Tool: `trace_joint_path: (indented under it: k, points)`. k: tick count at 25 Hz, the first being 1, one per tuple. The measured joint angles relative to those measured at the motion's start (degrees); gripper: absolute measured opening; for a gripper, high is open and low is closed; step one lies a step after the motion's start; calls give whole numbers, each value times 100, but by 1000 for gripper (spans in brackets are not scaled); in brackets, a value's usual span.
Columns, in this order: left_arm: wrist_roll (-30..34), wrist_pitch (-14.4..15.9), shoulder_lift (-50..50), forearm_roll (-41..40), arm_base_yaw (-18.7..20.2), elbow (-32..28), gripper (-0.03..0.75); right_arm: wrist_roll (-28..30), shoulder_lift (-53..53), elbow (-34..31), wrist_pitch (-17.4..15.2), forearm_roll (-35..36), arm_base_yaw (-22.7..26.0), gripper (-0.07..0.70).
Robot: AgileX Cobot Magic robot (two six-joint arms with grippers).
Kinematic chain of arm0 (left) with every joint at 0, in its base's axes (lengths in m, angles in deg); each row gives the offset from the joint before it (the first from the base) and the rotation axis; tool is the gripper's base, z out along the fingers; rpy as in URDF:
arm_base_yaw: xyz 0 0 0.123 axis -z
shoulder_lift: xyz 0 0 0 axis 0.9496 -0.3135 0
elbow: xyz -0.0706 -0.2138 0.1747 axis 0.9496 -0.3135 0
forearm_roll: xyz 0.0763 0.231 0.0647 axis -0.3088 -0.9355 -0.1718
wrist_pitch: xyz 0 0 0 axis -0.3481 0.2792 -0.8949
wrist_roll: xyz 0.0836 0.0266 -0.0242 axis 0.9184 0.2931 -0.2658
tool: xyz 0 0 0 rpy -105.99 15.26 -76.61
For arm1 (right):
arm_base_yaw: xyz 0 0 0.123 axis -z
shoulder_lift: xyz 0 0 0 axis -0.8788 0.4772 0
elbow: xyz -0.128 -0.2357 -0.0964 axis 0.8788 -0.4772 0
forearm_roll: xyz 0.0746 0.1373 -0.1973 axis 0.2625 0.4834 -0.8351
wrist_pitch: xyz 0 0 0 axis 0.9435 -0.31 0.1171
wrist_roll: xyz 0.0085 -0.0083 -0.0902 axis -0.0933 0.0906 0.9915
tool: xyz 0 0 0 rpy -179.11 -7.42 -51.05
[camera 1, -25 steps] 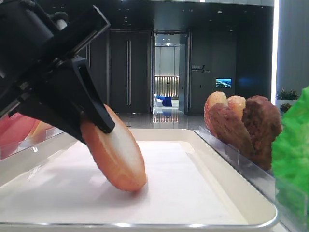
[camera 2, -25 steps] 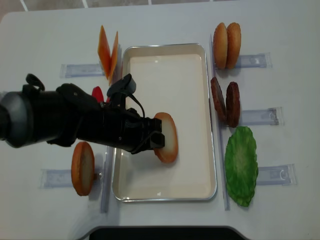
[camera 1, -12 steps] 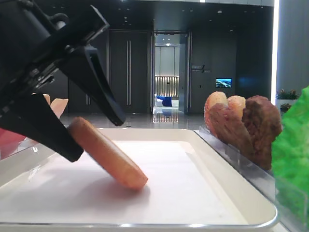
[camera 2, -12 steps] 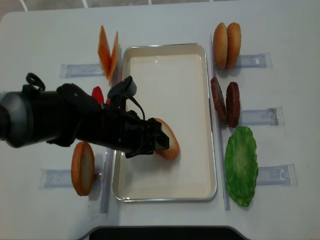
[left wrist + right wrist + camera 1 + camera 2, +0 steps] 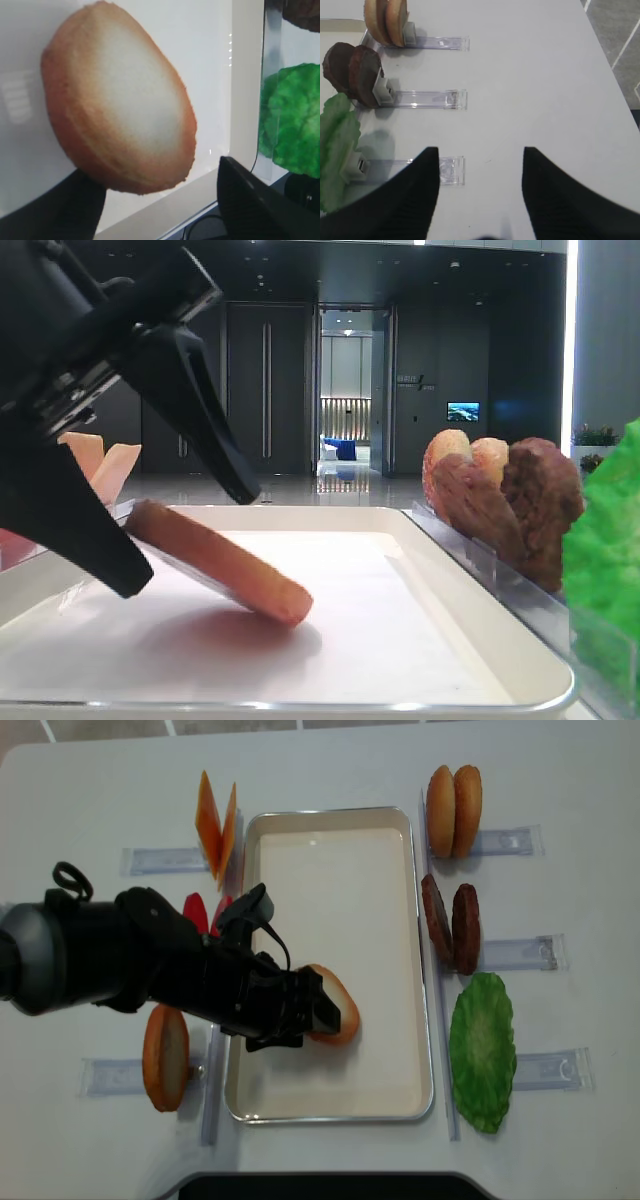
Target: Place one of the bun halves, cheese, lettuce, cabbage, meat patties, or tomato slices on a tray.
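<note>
Landmark: tray (image 5: 420,960).

- Lettuce (image 5: 483,1050) just off tray's right rim, near end.
- One bun half (image 5: 165,1056) upright in holder off tray's left rim, near end.
- Left gripper (image 5: 325,1010) inside tray, jaws spread wide; bun half (image 5: 215,562) between them, tilted, lower edge on lining, not clamped.
- Meat patties (image 5: 451,923) beside right rim, midway.
- Cheese (image 5: 216,823) off far-left corner; two more buns (image 5: 453,810) off far-right corner.
- Right gripper (image 5: 480,192) over bare table right of tray, fingers apart, empty.
</note>
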Motion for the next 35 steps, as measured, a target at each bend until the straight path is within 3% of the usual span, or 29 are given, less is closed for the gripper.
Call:
trace_joint_path:
  k: [8, 16, 25, 35]
  points:
    - [-1401, 418, 0, -1393, 0, 0, 526, 0, 0, 0, 0, 0, 0, 360]
    - [-1484, 711, 0, -1495, 0, 0, 526, 0, 0, 0, 0, 0, 0, 360]
    - [-1446, 745, 614, -1460, 0, 11, 526, 0, 0, 0, 0, 0, 0, 360]
    - [-1558, 1412, 1372, -1627, 0, 644, 526, 0, 0, 0, 0, 0, 0, 360]
